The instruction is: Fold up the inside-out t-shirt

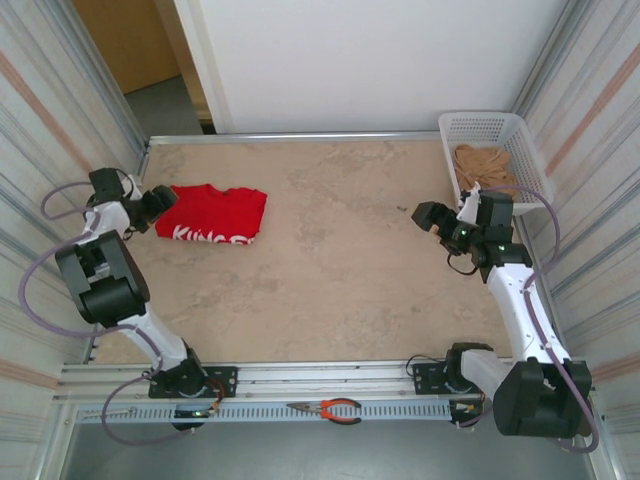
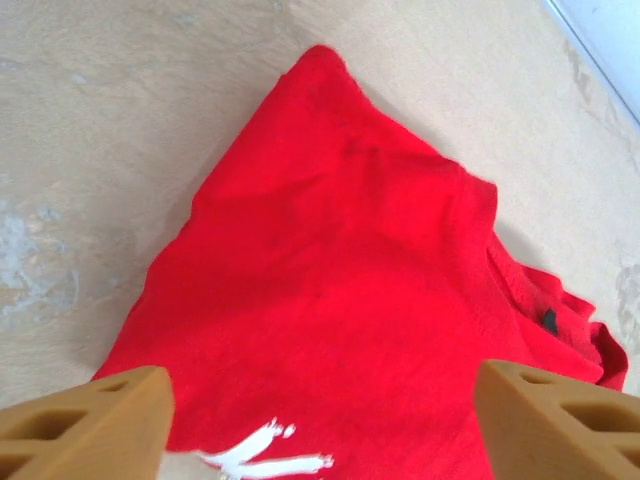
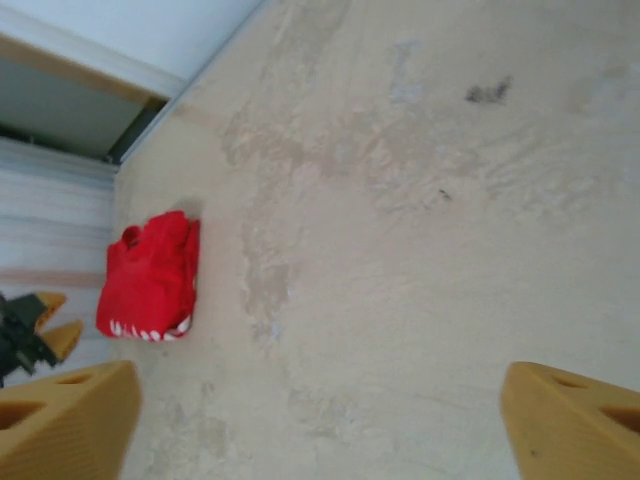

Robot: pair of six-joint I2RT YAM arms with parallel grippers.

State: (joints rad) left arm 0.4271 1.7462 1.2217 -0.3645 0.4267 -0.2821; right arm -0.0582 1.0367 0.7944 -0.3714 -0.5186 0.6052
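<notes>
The inside-out t-shirt lies folded into a compact red rectangle at the table's far left, with white lettering along its near edge. My left gripper hovers at the shirt's left end, open. In the left wrist view its tan fingers stand wide apart over the red cloth, gripping nothing. My right gripper is far off on the right side, open over bare table. The right wrist view shows the shirt small and distant near the left edge.
A white basket at the far right corner holds a tan-beige garment. Orange-handled pliers lie on the rail in front of the arm bases. Metal rails border the table.
</notes>
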